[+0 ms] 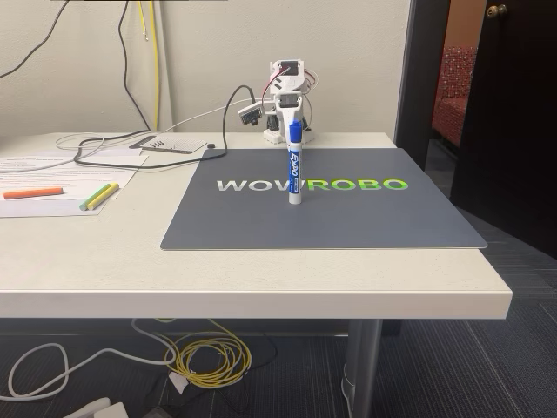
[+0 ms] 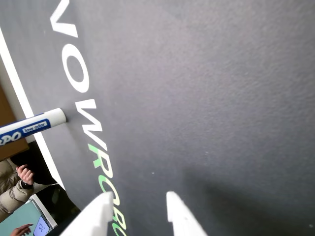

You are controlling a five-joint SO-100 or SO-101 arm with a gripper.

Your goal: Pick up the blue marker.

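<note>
Desk [image 1: 261,279] is sitting pale and wide across the fixed view, w/ a big grey mat [image 1: 365,218] lying flat on its right half, "WOWROBO" lettering [image 1: 311,185] running across it in white and green. Papers [image 1: 61,178] are spreading over the desk's left side. The white arm [image 1: 287,91] is standing at the back edge of the mat, reaching toward the camera.

Blue marker [image 1: 294,170] is standing upright, white end touching the mat right at the lettering, blue cap up top against the arm's front. In the fixed view can't tell if the gripper is clamping it or just sitting behind it.

Wrist view: gripper [image 2: 140,206] is showing two white fingers [image 2: 179,214] w/ a clear gap between them, partly open, nothing between the tips. The marker [image 2: 29,129] is poking in from the left edge, white end resting on the mat beside the "W", well apart from the fingertips.

Over on the papers, an orange pen [image 1: 33,192] is lying flat, and yellow and green pens [image 1: 99,196] are lying side by side, touching.
</note>
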